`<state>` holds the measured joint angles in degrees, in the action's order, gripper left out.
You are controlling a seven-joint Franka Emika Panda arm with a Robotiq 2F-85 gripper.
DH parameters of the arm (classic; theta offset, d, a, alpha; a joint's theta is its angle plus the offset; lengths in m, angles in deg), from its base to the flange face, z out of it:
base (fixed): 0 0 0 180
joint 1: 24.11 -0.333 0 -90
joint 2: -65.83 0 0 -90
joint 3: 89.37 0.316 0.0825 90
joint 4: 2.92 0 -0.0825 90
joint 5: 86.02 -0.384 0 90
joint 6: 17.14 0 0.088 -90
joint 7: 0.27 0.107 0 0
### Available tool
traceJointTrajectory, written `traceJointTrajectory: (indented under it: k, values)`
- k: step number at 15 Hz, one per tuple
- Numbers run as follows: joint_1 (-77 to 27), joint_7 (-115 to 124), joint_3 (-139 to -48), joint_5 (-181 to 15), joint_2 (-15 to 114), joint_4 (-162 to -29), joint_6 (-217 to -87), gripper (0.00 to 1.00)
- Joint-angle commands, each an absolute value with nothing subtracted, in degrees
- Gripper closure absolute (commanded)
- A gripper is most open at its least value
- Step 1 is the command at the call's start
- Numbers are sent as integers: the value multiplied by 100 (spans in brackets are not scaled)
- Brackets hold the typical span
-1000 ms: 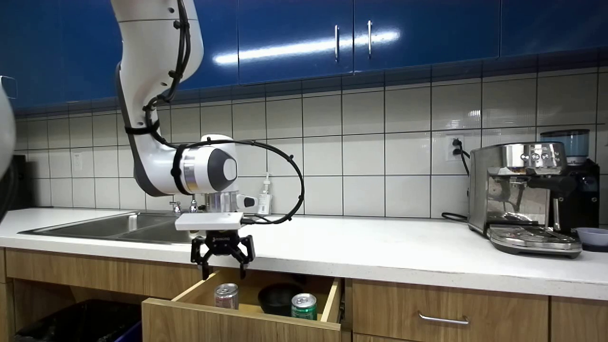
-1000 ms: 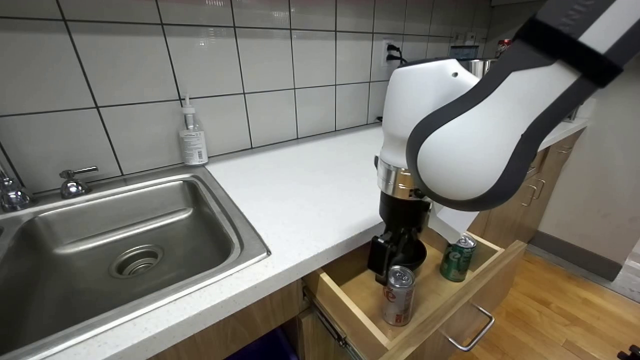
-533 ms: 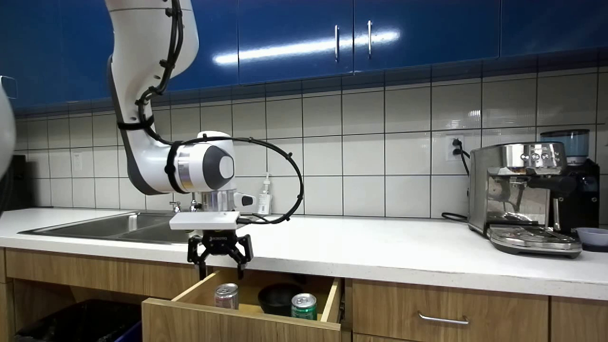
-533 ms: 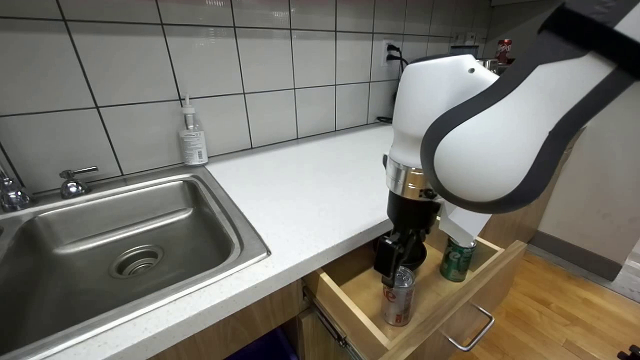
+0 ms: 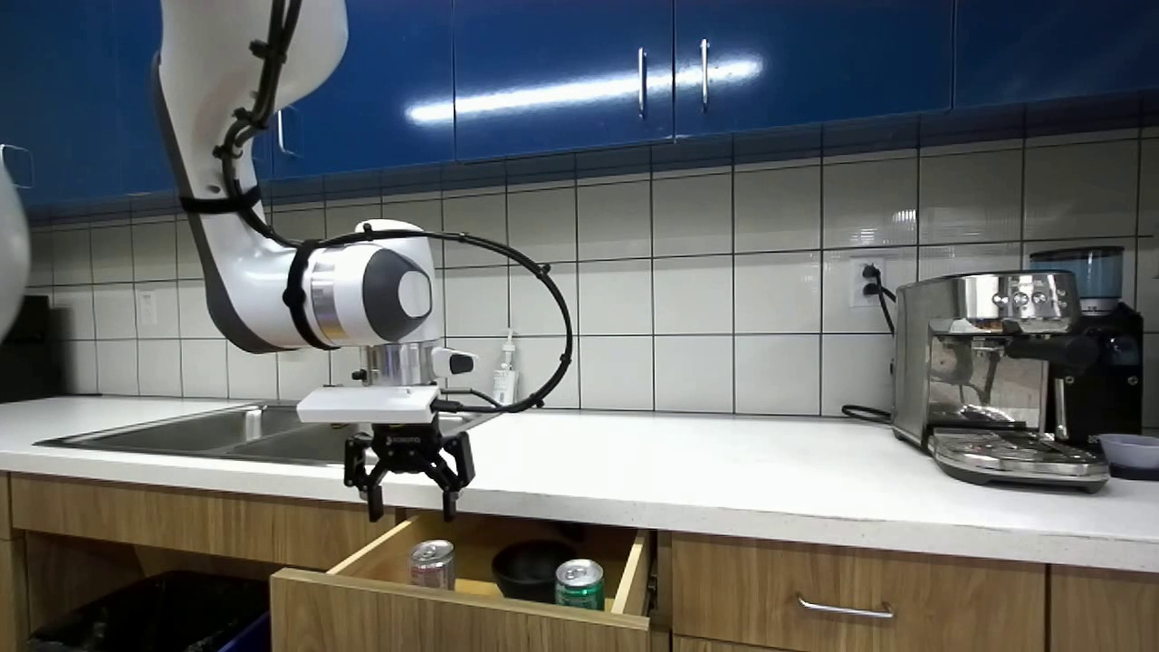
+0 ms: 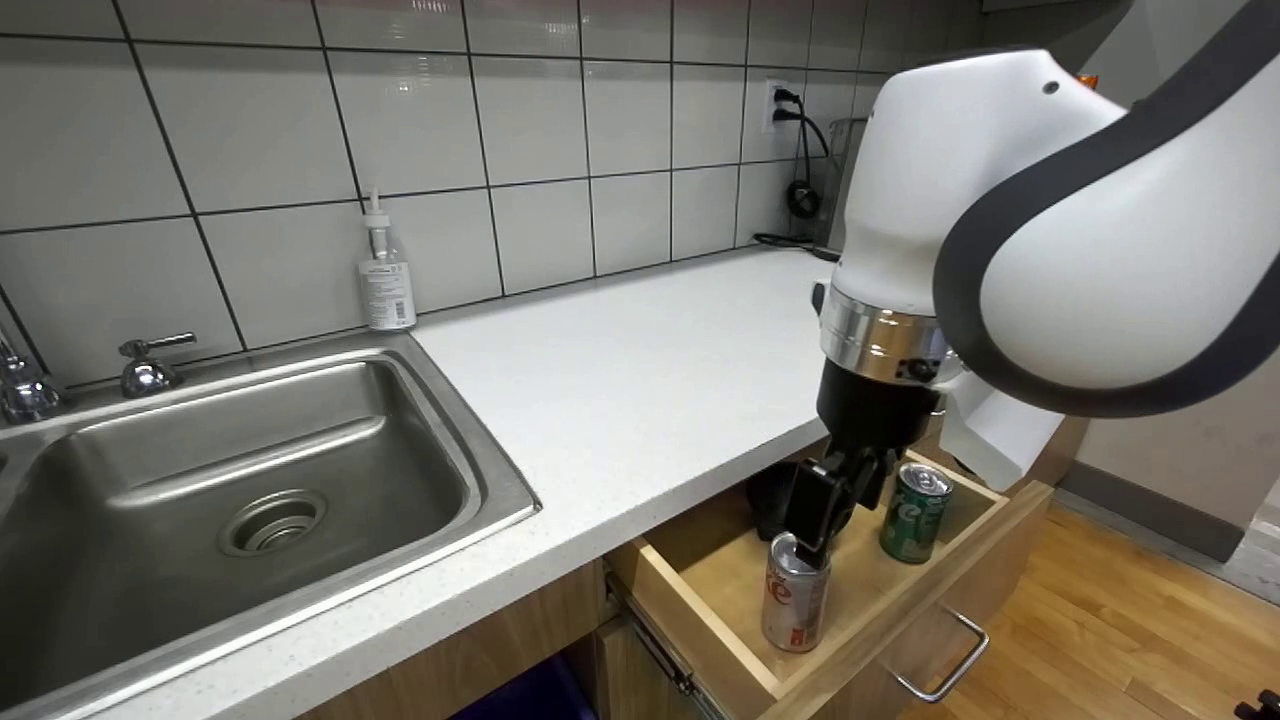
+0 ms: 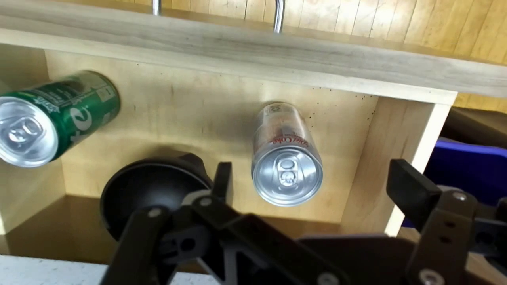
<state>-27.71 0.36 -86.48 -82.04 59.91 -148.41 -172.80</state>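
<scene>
My gripper [image 7: 311, 178] is open and empty above the pulled-out drawer [image 5: 453, 616]. It also shows in both exterior views [image 5: 412, 509] [image 6: 815, 520]. A silver Diet Coke can [image 7: 287, 170] stands upright in the drawer below the fingers, apart from them. In the wrist view it appears between the fingertips, closer to the left one. It shows in both exterior views [image 5: 432, 569] [image 6: 796, 600]. A black bowl [image 7: 146, 186] lies behind the left finger and is partly hidden by it. A green Sprite can [image 7: 85, 107] stands at the drawer's other side, also in an exterior view [image 6: 916, 515].
The white countertop [image 5: 679, 462] edge runs behind the drawer. A steel sink [image 6: 420, 480] and a soap bottle [image 6: 387, 290] are beside it. A coffee machine [image 5: 996, 380] stands on the counter. A bin [image 5: 172, 607] with a purple-blue edge sits beneath the counter beside the drawer.
My gripper has moved out from the counter toward the drawer front and risen slightly, staying open. The cans, bowl and drawer have not moved.
</scene>
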Motion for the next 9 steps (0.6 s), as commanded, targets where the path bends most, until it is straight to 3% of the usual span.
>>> traceJointTrajectory:
  k: [1,9]
  values:
    - [-2753,122,-8635,-8394,6489,-15291,-17170,0]
    - [-2746,71,-8649,-8676,6833,-15651,-16705,0]
